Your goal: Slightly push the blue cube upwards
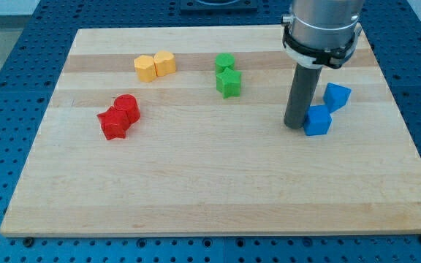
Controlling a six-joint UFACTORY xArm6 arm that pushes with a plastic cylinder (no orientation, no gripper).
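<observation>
The blue cube (pixel 318 120) sits nearest, on the surface's (pixel 196 183) right; my tip (pixel 295 126) touches its left side; no fingers exist; it looks light, rigid, slippery; push its bottom face centrally.

The light is bright and even, coming from above. The wooden desk (pixel 196 183) looks pale, with no strong glare. Shadows are small and soft, sitting close under the blocks. The picture is mostly sharp, only a little soft at the far top edge.
</observation>
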